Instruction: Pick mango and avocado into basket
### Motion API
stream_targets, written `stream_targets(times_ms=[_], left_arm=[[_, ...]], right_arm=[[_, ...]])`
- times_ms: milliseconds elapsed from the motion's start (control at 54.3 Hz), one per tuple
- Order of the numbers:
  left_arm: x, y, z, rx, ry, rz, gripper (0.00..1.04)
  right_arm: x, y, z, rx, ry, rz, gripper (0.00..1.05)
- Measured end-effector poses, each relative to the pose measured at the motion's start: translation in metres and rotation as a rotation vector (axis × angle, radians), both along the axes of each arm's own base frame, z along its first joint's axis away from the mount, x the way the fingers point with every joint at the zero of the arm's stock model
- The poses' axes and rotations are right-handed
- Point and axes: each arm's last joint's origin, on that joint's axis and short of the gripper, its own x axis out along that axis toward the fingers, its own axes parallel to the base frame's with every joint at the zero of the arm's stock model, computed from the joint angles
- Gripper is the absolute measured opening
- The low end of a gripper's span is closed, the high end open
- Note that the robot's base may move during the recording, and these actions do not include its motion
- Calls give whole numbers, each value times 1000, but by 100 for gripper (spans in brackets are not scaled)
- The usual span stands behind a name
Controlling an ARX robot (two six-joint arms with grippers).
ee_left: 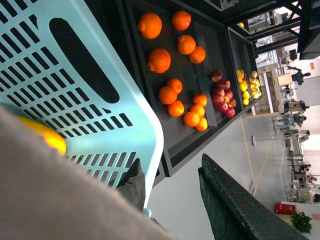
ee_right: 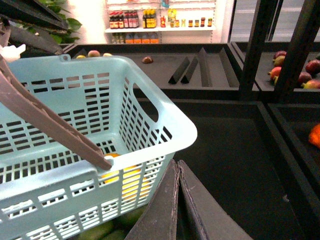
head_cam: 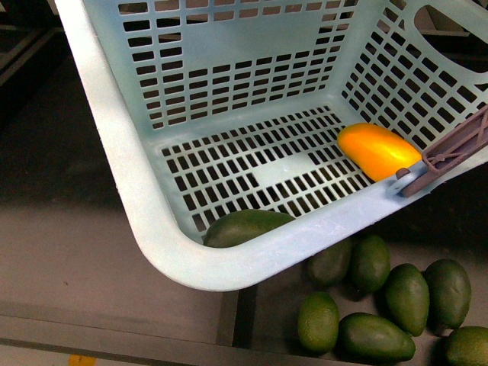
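Neither hand is showing in the front view. There the basket [head_cam: 145, 191] is filling most of the frame, the mango [head_cam: 377, 150] is lying on its slotted floor at about three o'clock against the wall by the brown handle [head_cam: 450, 149], and the avocado [head_cam: 245, 226] is resting inside at six o'clock, against the near rim. More avocados [head_cam: 396, 301] are lying in the bin beyond the rim, at five o'clock.

In the left wrist view the left hand [ee_left: 167, 187] is standing wide, holding nothing, just outside the basket's wall; a slice of the mango is showing through it. Oranges [ee_left: 172, 75] are sitting in trays well apart.

In the right wrist view the right hand [ee_right: 177, 200] is pressed narrow, fingers touching, empty, beside the basket's corner.

Judging by this, both fruits are already in and nothing is left to pick.
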Motion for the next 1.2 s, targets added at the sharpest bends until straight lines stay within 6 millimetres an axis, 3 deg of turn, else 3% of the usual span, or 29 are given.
stream_targets(times_ms=[258,295,700,792,829,921,995,1087,1198], left_arm=[[0,0,0,0,1,0,30],[0,0,0,-1,1,0,30],[0,0,0,1,-2,0,30],[0,0,0,1,-3,1,30],[0,-2,-1,5,-7,66,30],[0,-10,-5,-17,-18,485,30],[5,-4,-6,-55,-5,723,30],[16,9,-7,-110,25,847,30],[30,23,-26,-122,95,898,30]], right_arm=[[-4,0,2,-1,-27,-2,2],[-4,0,2,-1,-28,-2,6],[-4,0,2,-1,-29,-2,72],[-4,0,2,-1,-29,-2,93],[-4,0,2,-1,-29,-2,98],[-4,0,2,-1,-29,2,96],[-4,0,2,-1,-29,-1,96],[-4,0,2,-1,-29,-3,96],[-4,0,2,-1,-29,0,96]])
